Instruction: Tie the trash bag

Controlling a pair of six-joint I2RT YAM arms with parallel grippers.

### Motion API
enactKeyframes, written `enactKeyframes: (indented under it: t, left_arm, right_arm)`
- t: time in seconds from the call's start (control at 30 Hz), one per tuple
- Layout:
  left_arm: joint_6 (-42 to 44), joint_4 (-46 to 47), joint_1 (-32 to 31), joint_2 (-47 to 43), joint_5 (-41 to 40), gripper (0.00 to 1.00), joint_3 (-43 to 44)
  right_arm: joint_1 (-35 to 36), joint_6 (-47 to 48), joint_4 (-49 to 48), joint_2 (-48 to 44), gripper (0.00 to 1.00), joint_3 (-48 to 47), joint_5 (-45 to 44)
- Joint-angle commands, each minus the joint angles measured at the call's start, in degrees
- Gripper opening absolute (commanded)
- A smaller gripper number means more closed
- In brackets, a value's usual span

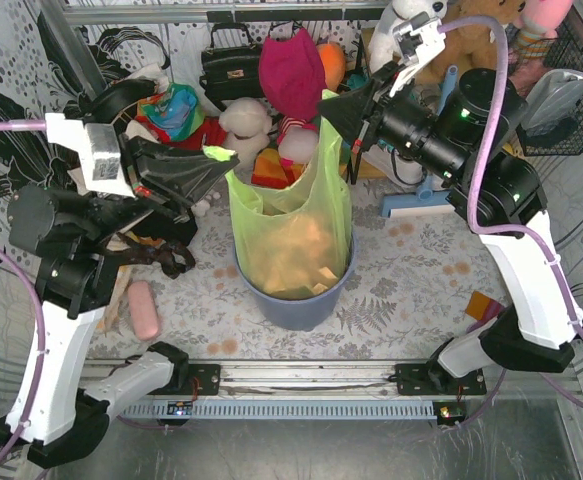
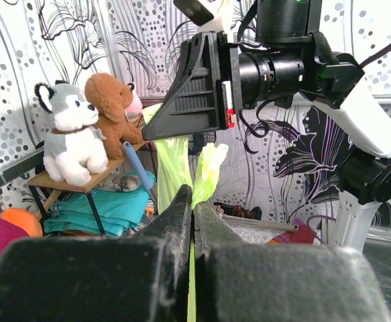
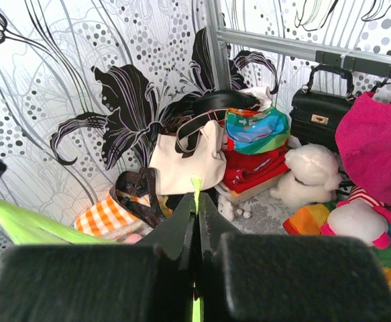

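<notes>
The trash bag (image 1: pixel 291 225) is thin light-green plastic with crumpled brown paper inside, and it stands in a round blue-grey bin (image 1: pixel 296 300) at mid-table. My left gripper (image 1: pixel 221 155) is shut on the bag's left top corner and holds it up and to the left. My right gripper (image 1: pixel 329 108) is shut on the bag's right top corner, higher up. In the left wrist view green plastic (image 2: pixel 205 171) runs out between the closed fingers. In the right wrist view a green tip (image 3: pixel 196 186) sticks out of the closed fingers.
A pink oblong object (image 1: pixel 144 309) lies left of the bin. Plush toys (image 1: pixel 246 122), a black handbag (image 1: pixel 231 62), a magenta bag (image 1: pixel 291 70) and clothes crowd the back. A wire basket (image 1: pixel 571 90) hangs at right. A cream tote (image 3: pixel 185 161) lies at the left.
</notes>
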State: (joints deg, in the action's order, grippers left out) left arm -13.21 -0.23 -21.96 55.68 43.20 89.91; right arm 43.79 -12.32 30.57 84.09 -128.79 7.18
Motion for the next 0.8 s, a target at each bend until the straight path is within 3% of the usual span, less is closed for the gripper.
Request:
enactKeyframes:
  t: [0.0, 0.17, 0.3, 0.33, 0.43, 0.6, 0.77]
  left_arm:
    - [0.9, -2.1, 0.3, -1.4, -3.0, 0.04, -0.8]
    - [0.1, -0.7, 0.3, -4.6, -4.6, 0.09, -7.1]
    - [-0.4, -0.3, 0.4, -5.7, -6.7, 0.33, -8.7]
    - [-0.4, -1.2, 0.3, -5.5, -7.8, 0.46, -7.8]
    - [-0.3, -4.8, 0.4, -4.2, -10.4, 0.6, -3.2]
    - [-2.3, -9.7, 0.3, -2.3, -11.7, 0.66, 5.8]
    - [-7.1, -13.2, 0.3, 0.4, -8.7, 0.69, 14.8]
  right_arm:
    - [0.0, 1.5, -3.4, -1.3, 0.0, 0.2, -1.5]
    - [0.0, 0.4, -9.0, -8.1, 0.0, 13.9, -0.6]
    - [0.0, -0.3, -11.1, -10.9, 0.0, 18.4, 0.9]
    - [0.0, -0.4, -11.1, -11.0, 0.0, 18.5, 1.2]
    - [0.0, -0.4, -10.8, -10.8, 0.0, 17.5, 1.9]
    - [0.0, -0.2, -9.5, -10.5, 0.23, 15.2, 3.2]
    - [-0.1, 0.3, -8.8, -11.1, 0.28, 14.5, 3.2]
